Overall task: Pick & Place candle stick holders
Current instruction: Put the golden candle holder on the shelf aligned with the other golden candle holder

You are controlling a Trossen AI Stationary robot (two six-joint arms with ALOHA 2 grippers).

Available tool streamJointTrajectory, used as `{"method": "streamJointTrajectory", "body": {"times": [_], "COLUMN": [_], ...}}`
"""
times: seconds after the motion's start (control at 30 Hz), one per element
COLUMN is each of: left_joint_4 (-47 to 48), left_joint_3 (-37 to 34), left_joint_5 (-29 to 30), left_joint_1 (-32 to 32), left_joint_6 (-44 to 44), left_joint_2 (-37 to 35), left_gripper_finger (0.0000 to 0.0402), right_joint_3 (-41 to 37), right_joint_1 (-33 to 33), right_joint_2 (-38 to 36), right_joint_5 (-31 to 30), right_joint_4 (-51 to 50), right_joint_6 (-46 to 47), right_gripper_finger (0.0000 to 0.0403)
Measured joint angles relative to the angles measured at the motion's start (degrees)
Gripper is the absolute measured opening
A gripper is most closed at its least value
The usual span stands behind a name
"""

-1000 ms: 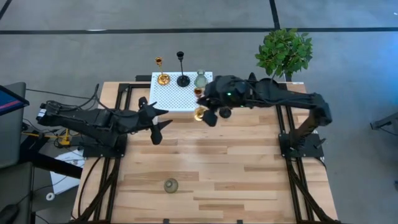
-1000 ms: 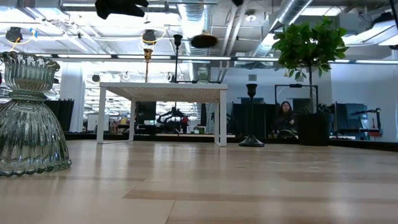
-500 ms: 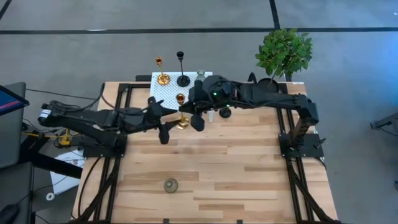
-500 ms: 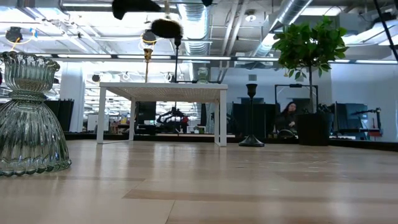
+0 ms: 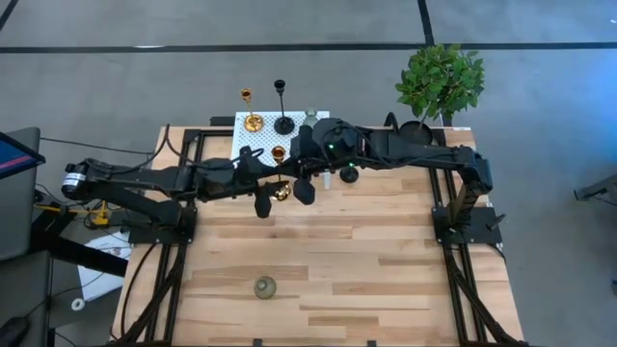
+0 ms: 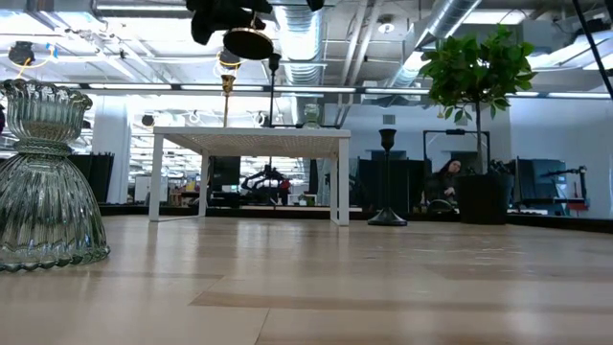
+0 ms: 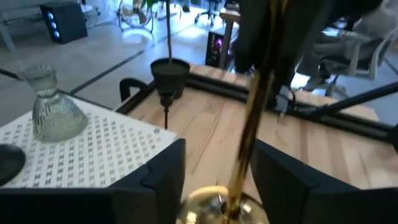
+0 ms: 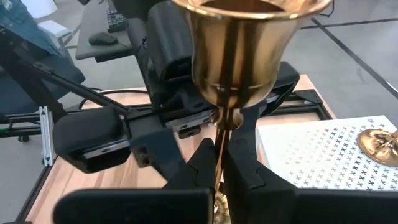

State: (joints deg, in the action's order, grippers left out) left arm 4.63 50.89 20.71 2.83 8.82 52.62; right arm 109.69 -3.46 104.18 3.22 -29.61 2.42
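Handover under way: my right gripper [image 8: 219, 186] pinches the gold holder [image 8: 239, 50] by its stem; my left gripper [image 7: 214, 171], spread, brackets its base and must close next.

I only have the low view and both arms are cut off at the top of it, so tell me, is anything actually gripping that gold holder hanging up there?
Observer: Yes. The right gripper is shut on the thin stem of the gold candle stick holder, just below its cup.
Operator: And the left gripper, where is it?
Observer: The left gripper is at the same holder, lower down near the round base. Its fingers stand open on either side of the stem without clamping it.
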Motion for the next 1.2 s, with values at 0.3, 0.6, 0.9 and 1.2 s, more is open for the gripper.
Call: {"method": "streamJointTrajectory", "body": {"times": [0.3,0.6,0.9,1.2], "left_joint_4": [-0.4,-0.6,-0.3,0.5], "left_joint_3": [0.0,0.0,0.0,0.0], "left_joint_5": [0.0,-0.1,0.5,2.2], "left_joint_1": [0.0,0.0,0.0,0.0], "left_joint_6": [0.0,-2.7,-4.0,-5.2], "left_joint_2": [-0.1,-0.1,-0.1,-0.1], "left_gripper_finger": [0.0082,0.0014,0.0015,0.0015], "right_joint_3": [0.0,0.0,0.0,0.1], "right_joint_1": [-0.4,-1.1,-1.2,-2.6], "right_joint_2": [0.0,0.0,0.0,-4.6], "right_joint_5": [0.0,-0.1,-0.2,-0.3], "right_joint_4": [0.0,-0.4,-0.4,-2.4], "right_joint_6": [0.0,-0.9,-1.1,-2.6], "right_gripper_finger": [0.0000,0.0000,0.0016,0.0057]}}
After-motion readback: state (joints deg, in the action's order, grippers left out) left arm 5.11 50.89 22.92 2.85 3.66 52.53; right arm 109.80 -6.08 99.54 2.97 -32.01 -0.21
